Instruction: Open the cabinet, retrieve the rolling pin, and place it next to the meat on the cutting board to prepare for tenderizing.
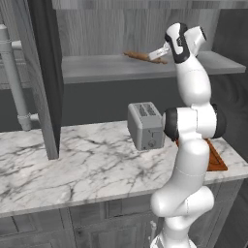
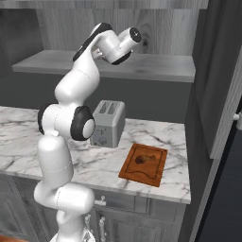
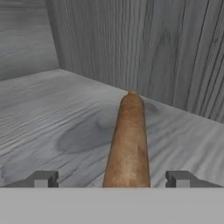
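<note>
I see one smooth wooden rolling pin (image 3: 127,140) lying on the cabinet's (image 3: 131,43) grainy grey shelf, between my gripper's (image 3: 113,179) spread-apart fingers.

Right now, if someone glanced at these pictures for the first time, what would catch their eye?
The white arm reaching up into the open cabinet, its gripper open astride the rolling pin lying on the grey shelf. Below on the marble counter stands a metal toaster, with the cutting board and the meat beside it.
</note>
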Controlling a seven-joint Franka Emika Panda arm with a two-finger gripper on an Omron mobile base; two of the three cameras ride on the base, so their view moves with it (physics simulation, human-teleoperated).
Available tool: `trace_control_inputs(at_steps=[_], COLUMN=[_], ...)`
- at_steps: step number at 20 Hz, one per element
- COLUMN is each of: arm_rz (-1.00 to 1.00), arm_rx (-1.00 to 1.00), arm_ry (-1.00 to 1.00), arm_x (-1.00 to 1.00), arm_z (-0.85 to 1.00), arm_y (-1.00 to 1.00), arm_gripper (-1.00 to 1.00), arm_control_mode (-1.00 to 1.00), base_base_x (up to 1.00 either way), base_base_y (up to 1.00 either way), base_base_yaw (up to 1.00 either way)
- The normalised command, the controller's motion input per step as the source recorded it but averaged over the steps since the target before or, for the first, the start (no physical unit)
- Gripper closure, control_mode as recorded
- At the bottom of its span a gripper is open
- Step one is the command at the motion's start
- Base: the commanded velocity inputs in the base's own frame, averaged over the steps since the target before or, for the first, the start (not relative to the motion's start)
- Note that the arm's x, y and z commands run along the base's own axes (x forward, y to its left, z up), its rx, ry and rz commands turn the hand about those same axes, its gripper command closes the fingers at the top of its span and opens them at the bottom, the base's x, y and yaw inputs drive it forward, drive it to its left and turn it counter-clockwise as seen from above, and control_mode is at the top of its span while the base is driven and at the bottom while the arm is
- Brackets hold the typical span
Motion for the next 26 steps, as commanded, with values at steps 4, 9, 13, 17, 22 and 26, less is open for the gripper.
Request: trace_control_inputs(at_steps=[4, 9, 13, 17, 22, 26], arm_rz=[0.04, 0.01, 0.0, 0.0, 0.0, 0.0], arm_rx=[0.0, 0.0, 0.0, 0.02, 0.05, 0.07], arm_ry=[0.0, 0.01, -0.07, -0.18, -0.23, -0.16], arm_x=[0.01, 0.02, -0.26, -0.76, -0.98, -1.0], arm_z=[-0.2, -0.18, -0.02, 0.0, 0.0, 0.05], arm_y=[0.16, 0.04, -0.03, -0.11, -0.1, -0.08], arm_gripper=[1.0, 1.0, 1.0, 1.0, 1.0, 1.0], arm_control_mode=[-1.0, -1.0, -1.0, -1.0, -1.0, -1.0], base_base_x=[0.0, 0.0, 0.0, 0.0, 0.0, 0.0], base_base_y=[0.0, 0.0, 0.0, 0.0, 0.0, 0.0], base_base_yaw=[0.0, 0.0, 0.0, 0.0, 0.0, 0.0])
